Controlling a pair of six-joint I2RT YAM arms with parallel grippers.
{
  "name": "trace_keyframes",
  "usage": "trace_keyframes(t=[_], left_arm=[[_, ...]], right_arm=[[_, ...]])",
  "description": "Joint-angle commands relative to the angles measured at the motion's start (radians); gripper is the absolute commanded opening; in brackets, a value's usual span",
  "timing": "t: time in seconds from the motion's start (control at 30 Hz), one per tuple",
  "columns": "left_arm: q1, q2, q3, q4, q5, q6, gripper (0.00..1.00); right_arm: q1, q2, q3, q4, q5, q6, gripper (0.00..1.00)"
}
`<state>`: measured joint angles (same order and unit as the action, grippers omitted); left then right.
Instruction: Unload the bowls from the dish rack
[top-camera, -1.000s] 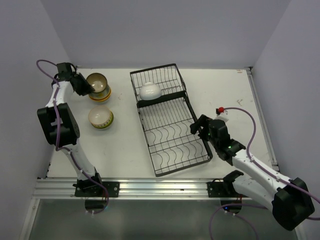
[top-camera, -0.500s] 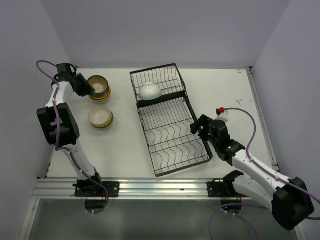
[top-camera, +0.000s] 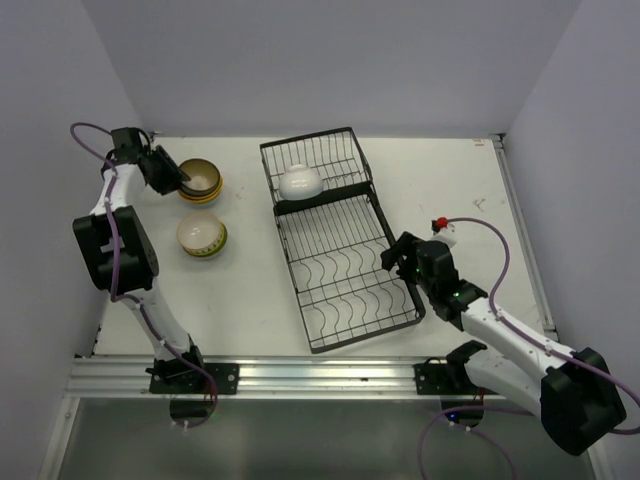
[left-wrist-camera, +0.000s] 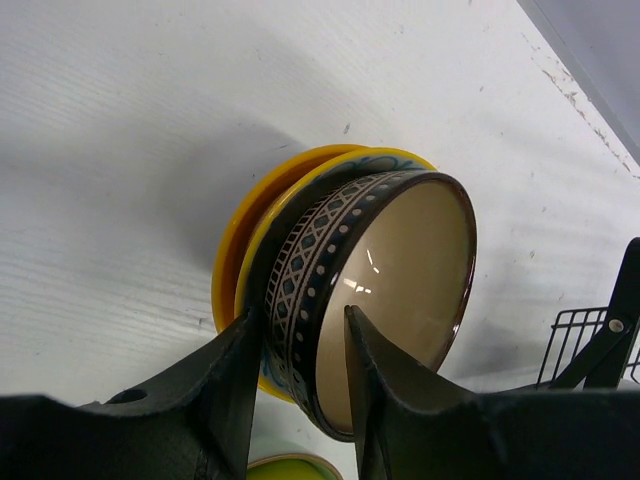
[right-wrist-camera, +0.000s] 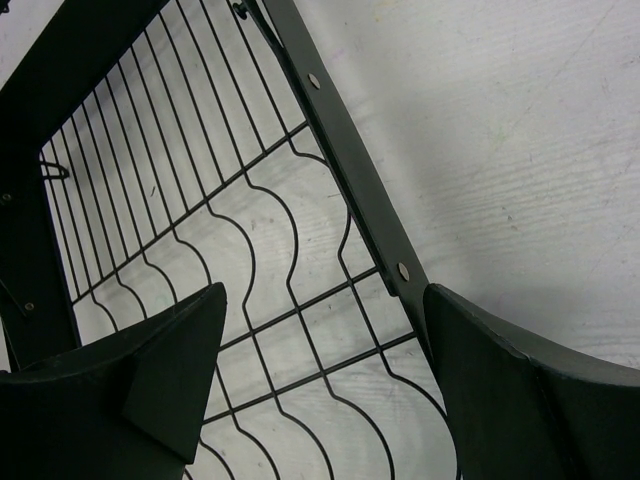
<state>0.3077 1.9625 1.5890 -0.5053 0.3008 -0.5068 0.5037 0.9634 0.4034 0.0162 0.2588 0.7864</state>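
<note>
A dark brown patterned bowl (top-camera: 200, 177) (left-wrist-camera: 400, 270) rests nested on an orange bowl (left-wrist-camera: 232, 270) at the table's back left. My left gripper (top-camera: 178, 178) (left-wrist-camera: 302, 315) stands open astride its near rim, one finger outside and one inside, with a gap at the inner wall. In front of that stack sits a yellow-green bowl (top-camera: 201, 236). A white bowl (top-camera: 299, 181) lies in the small back section of the black dish rack (top-camera: 325, 198). My right gripper (top-camera: 395, 255) (right-wrist-camera: 325, 290) hangs open and empty over the rack's right rail (right-wrist-camera: 350, 170).
The rack's large front section with its curved dividers (top-camera: 345, 275) holds nothing. White walls close in the table on the left, back and right. A metal rail (top-camera: 300, 375) runs along the near edge. A corner of the rack (left-wrist-camera: 600, 340) shows in the left wrist view.
The patterned bowl has come down from a tilted hold onto the orange bowl, and the left jaws have spread off its wall. The right arm has barely moved.
</note>
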Motion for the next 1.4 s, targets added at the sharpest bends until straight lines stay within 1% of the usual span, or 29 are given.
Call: trace_keyframes(t=[0.0, 0.13, 0.37, 0.47, 0.5, 0.53, 0.67, 0.73, 0.87, 0.93, 1.23, 1.37], left_arm=[[0.007, -0.066, 0.019, 0.057, 0.026, -0.03, 0.41], [0.008, -0.076, 0.032, 0.06, 0.024, -0.035, 0.43], [0.008, -0.082, 0.048, 0.042, 0.012, -0.018, 0.42], [0.008, -0.094, 0.04, 0.039, -0.006, -0.007, 0.37], [0.01, -0.1, 0.037, 0.04, -0.008, -0.004, 0.34], [0.01, -0.111, 0.032, 0.04, -0.02, 0.001, 0.29], [0.014, -0.125, 0.029, 0.04, -0.04, 0.007, 0.22], [0.016, -0.128, 0.026, 0.039, -0.045, 0.014, 0.16], [0.019, -0.132, -0.006, 0.053, -0.043, 0.014, 0.12], [0.018, -0.139, -0.038, 0.073, -0.034, 0.013, 0.09], [0.018, -0.134, -0.139, 0.129, -0.029, 0.011, 0.08], [0.019, -0.122, -0.136, 0.129, -0.026, 0.013, 0.08]], right_arm=[[-0.004, 0.011, -0.008, 0.042, -0.021, 0.016, 0.84], [-0.005, 0.017, -0.009, 0.047, -0.027, 0.019, 0.84], [-0.005, 0.018, -0.014, 0.05, -0.03, 0.027, 0.84], [-0.008, 0.015, -0.011, 0.047, -0.032, 0.027, 0.84], [-0.008, 0.012, -0.012, 0.047, -0.033, 0.027, 0.84], [-0.008, 0.012, -0.009, 0.045, -0.033, 0.028, 0.84], [-0.008, 0.012, -0.003, 0.038, -0.039, 0.03, 0.84], [-0.01, 0.011, -0.002, 0.034, -0.041, 0.031, 0.84], [-0.01, 0.005, 0.008, 0.021, -0.044, 0.033, 0.83], [-0.01, 0.0, 0.009, 0.014, -0.046, 0.034, 0.83], [-0.008, -0.014, 0.006, 0.001, -0.041, 0.036, 0.83], [-0.008, -0.015, 0.005, -0.005, -0.039, 0.034, 0.83]])
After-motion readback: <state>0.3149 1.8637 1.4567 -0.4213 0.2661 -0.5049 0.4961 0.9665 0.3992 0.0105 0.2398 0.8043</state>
